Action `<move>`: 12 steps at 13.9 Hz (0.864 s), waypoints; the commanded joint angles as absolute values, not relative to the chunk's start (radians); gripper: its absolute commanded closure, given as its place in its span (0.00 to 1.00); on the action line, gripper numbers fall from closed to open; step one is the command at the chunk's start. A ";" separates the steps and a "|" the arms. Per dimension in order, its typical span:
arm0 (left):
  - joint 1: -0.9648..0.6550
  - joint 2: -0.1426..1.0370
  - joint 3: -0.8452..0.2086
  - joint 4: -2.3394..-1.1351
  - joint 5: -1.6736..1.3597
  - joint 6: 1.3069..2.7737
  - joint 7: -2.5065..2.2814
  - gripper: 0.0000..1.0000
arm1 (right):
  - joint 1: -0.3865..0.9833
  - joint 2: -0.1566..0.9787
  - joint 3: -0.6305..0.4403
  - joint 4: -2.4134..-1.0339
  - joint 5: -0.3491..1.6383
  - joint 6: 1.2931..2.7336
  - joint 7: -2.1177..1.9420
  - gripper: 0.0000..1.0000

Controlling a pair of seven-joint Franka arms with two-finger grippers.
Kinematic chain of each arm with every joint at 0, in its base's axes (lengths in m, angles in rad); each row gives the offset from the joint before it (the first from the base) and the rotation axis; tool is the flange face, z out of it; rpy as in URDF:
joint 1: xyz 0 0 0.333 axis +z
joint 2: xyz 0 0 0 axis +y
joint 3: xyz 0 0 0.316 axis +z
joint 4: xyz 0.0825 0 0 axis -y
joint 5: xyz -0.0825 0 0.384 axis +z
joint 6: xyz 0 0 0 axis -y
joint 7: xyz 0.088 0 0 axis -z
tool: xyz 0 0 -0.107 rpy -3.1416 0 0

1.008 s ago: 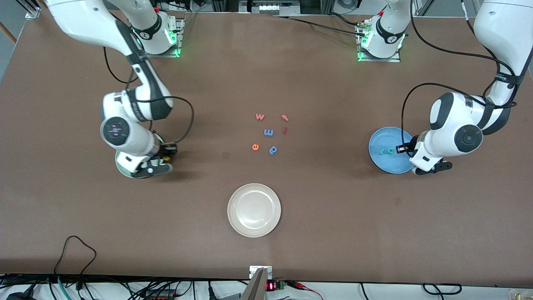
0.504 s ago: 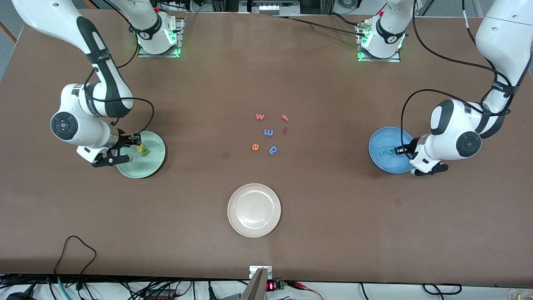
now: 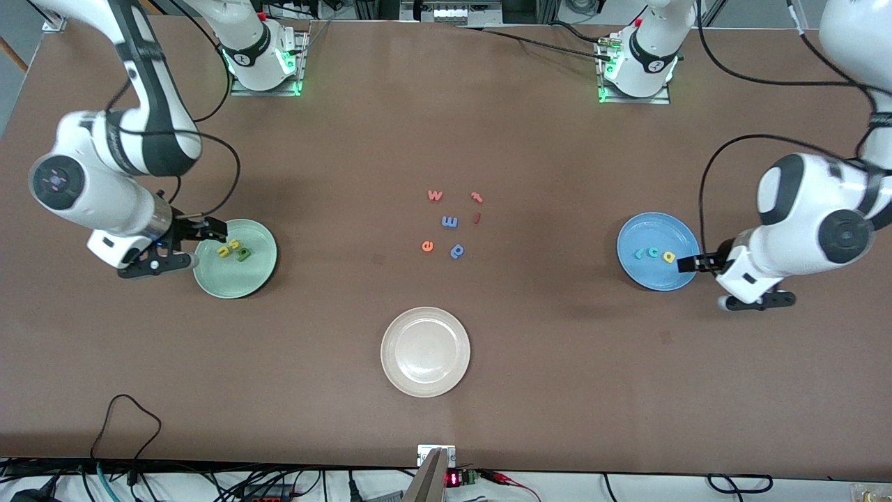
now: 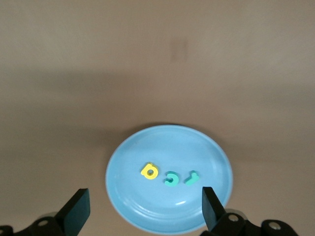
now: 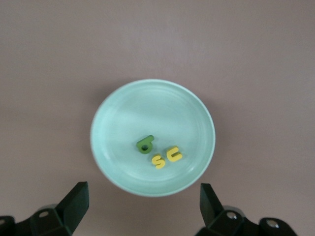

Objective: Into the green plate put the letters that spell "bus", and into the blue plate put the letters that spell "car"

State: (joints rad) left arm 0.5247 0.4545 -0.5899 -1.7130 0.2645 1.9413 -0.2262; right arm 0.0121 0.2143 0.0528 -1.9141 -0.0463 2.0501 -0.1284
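Note:
The green plate (image 3: 233, 282) (image 5: 147, 113) holds the olive "b" (image 3: 244, 254) (image 5: 145, 144), yellow "s" (image 3: 235, 245) (image 5: 158, 161) and yellow "u" (image 3: 224, 252) (image 5: 174, 155). My right gripper (image 3: 209, 244) (image 5: 142, 204) hangs open and empty over that plate's outer rim. On the blue plate (image 3: 651, 275) (image 4: 167, 147) lie the teal "r" (image 3: 638, 254) (image 4: 192, 177), teal "c" (image 3: 653, 252) (image 4: 171, 179) and yellow "a" (image 3: 669, 256) (image 4: 149, 171). The left gripper (image 3: 704, 282) (image 4: 143, 206) is open and empty at the blue plate's outer edge.
An off-white plate (image 3: 425, 352) sits mid-table, nearer the front camera. Loose letters lie in the middle: a red "w" (image 3: 435, 195), two small red pieces (image 3: 477, 197) (image 3: 477, 218), a blue "m" (image 3: 449, 222), an orange "e" (image 3: 427, 245) and a blue "p" (image 3: 456, 250).
Both grippers opened and drew back outward from over their plates. A yellow letter now lies in the green plate and the yellow "a" in the blue plate.

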 commanded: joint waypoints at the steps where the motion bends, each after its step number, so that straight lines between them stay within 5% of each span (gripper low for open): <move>1: 0.531 0.462 -0.630 -1.586 0.284 1.876 -0.141 0.00 | 0.021 0.158 0.054 -1.800 -0.043 1.922 -0.124 0.00; 5: 0.447 0.430 -0.588 -1.540 0.265 1.881 -0.046 0.00 | 0.017 0.150 0.054 -1.608 -0.041 1.729 -0.127 0.00; 8: 0.157 0.396 -0.237 -1.424 0.172 1.876 -0.035 0.00 | 0.012 0.127 0.043 -1.600 -0.044 1.717 -0.129 0.00; 12: -0.030 0.316 0.032 -1.413 0.034 1.862 0.023 0.00 | 0.018 0.123 0.052 -1.597 -0.049 1.698 -0.118 0.00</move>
State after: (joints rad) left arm 0.0469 0.3684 -0.0883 -1.4136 0.0820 1.8960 -0.0167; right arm 0.0176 0.1312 0.0442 -1.6092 -0.0460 1.7227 -0.1278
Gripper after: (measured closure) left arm 0.000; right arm 0.000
